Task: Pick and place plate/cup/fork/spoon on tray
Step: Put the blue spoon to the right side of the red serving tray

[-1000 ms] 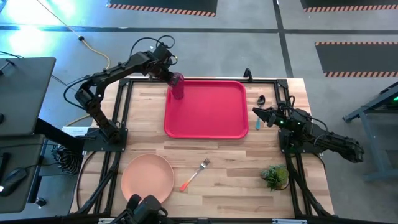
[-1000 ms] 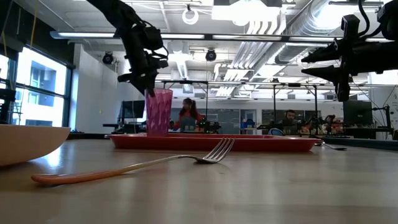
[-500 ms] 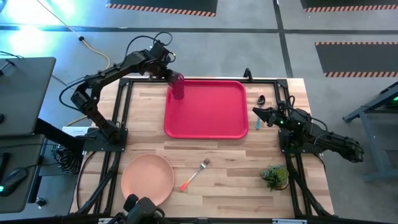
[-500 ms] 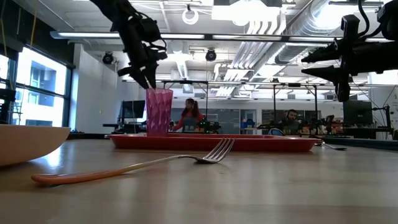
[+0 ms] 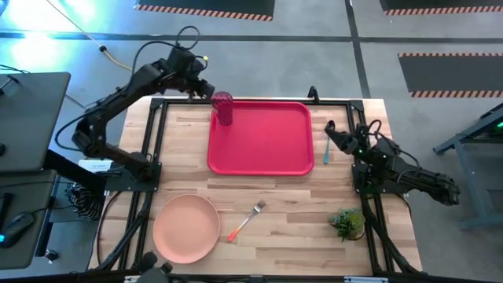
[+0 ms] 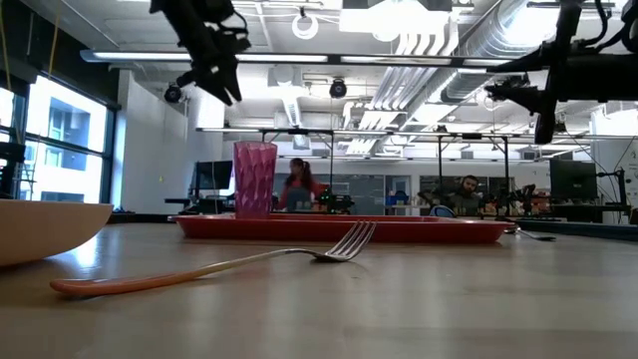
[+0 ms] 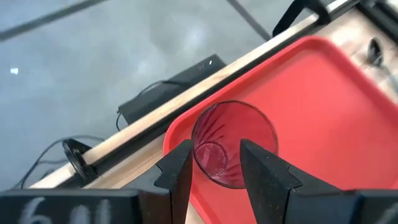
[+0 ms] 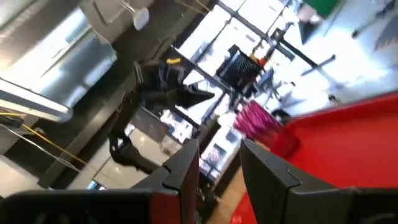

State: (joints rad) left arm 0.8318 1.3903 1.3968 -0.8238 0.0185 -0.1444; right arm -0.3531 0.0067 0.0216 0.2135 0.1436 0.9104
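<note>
While the left gripper (image 5: 201, 86) hangs open and empty above the tray's far left corner, the cup (image 5: 224, 108) stands upright inside the tray (image 5: 271, 149) there. Across the table (image 5: 291, 212), the right gripper (image 5: 331, 132), slightly open, hovers over the spoon (image 5: 326, 151) beside the tray.

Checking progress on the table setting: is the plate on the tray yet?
No, the plate lies on the bare table, well apart from the tray.
</note>
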